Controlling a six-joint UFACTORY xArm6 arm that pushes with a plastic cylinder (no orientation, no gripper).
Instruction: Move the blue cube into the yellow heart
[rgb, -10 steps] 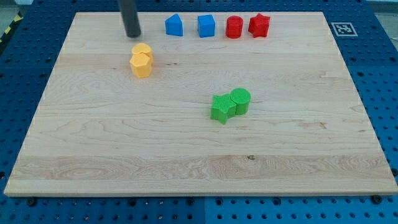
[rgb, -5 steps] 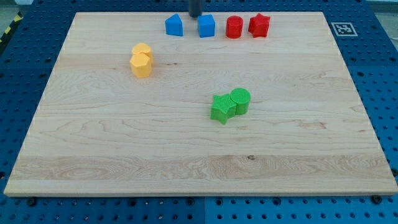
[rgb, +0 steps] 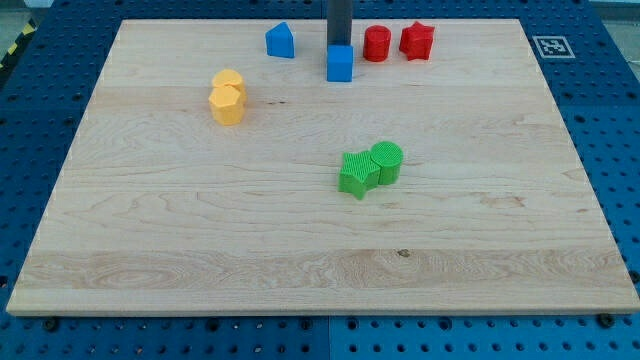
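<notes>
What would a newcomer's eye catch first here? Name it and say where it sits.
First, my tip coming down from the view's top, touching the far side of the blue cube, which sits out of line with the other blue block and the two red blocks. Next, the yellow pair at the left and the green pair near the centre.

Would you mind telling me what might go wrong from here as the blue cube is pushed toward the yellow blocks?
1. My tip sits at the blue cube's top side, while the yellow blocks lie toward the view's left; pushing on would likely send it downward, past them.
2. Swinging round to the cube's right could clip the red blocks.
3. An off-centre push may let the cube slip aside.
</notes>
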